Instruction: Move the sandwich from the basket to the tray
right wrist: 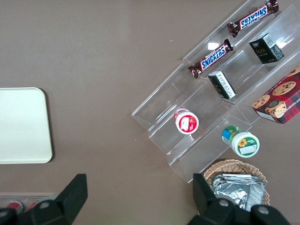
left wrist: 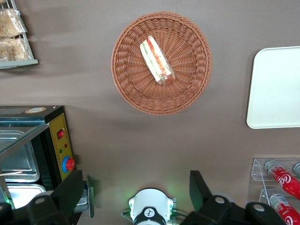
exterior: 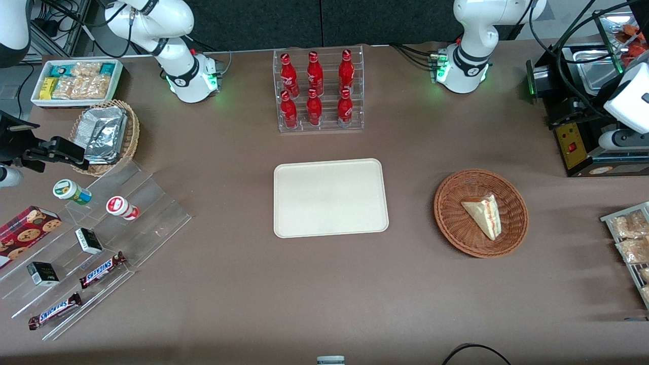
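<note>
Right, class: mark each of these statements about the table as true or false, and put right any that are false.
1. The sandwich lies in the basket. True.
2. The tray already holds a sandwich. False: nothing lies on it.
3. The tool is shut on the sandwich. False: it is open and high above the table, near the working arm's base, holding nothing.
4. Six red bottles stand in a clear rack farther from the front camera than the tray. True.
5. The basket sits on the tray. False: it rests on the table beside the tray, apart from it, toward the working arm's end.
</note>
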You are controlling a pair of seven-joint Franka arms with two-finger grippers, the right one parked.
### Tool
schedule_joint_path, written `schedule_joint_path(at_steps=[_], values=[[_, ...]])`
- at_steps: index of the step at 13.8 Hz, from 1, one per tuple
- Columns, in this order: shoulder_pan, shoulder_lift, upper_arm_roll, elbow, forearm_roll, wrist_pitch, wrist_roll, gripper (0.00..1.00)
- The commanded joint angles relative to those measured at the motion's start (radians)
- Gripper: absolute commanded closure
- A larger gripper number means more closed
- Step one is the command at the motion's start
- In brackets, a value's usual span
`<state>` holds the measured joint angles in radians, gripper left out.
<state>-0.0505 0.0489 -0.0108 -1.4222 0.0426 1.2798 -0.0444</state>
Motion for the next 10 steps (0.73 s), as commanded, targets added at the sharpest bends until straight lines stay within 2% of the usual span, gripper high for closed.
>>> schedule_joint_path(at_steps=[1,5,7,10], values=[[0.0,-0.015,-0.006,0.003,-0.001,-0.002,0.027,0.0],[0.006,0.015,-0.005,-0.027,0.005,0.047,0.018,0.0],[0.008,0.019,-0.001,-0.116,0.008,0.158,-0.012,0.0],[0.008,0.009,-0.001,-0.292,0.01,0.381,-0.158,0.0]])
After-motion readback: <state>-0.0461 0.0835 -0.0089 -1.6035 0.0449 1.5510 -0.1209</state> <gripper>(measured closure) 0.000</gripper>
